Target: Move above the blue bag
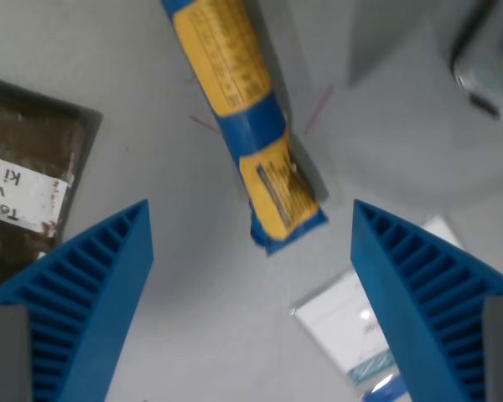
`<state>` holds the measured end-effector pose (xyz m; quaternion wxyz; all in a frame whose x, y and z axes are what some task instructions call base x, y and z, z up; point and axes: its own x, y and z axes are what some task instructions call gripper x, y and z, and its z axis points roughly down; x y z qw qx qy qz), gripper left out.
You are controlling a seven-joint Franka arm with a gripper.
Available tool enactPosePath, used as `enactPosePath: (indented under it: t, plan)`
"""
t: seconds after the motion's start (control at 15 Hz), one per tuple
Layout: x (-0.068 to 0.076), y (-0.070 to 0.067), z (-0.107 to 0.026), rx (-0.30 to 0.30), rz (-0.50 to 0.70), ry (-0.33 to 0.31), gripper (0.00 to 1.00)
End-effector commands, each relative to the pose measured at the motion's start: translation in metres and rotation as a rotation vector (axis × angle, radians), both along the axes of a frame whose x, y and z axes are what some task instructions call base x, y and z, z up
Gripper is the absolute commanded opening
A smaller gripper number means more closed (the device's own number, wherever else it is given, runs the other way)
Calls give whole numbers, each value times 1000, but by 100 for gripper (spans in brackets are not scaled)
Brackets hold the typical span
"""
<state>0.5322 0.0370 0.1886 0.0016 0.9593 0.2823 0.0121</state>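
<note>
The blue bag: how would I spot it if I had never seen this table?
Start at the grey table and find the two blue ribbed fingers at the bottom of the wrist view. The blue bag lies between and above them, a long rolled packet. Only it has yellow panels; the dark packet at the wrist view's left is brown.

Light: even, fairly bright, soft | Shadows: dark band along the right side of the blue bag (245,117) on the grey table (193,285) | Blur: whole picture slightly soft, top-right corner smeared | Glare: none strong
</note>
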Motion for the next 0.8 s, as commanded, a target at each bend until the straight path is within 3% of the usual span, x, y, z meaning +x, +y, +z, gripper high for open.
enactPosePath:
  t: [0.07,0.8]
  plan:
    - [11,4,-6,-6,327,-2,100]
    - [23,10,-23,-9,306,1,100]
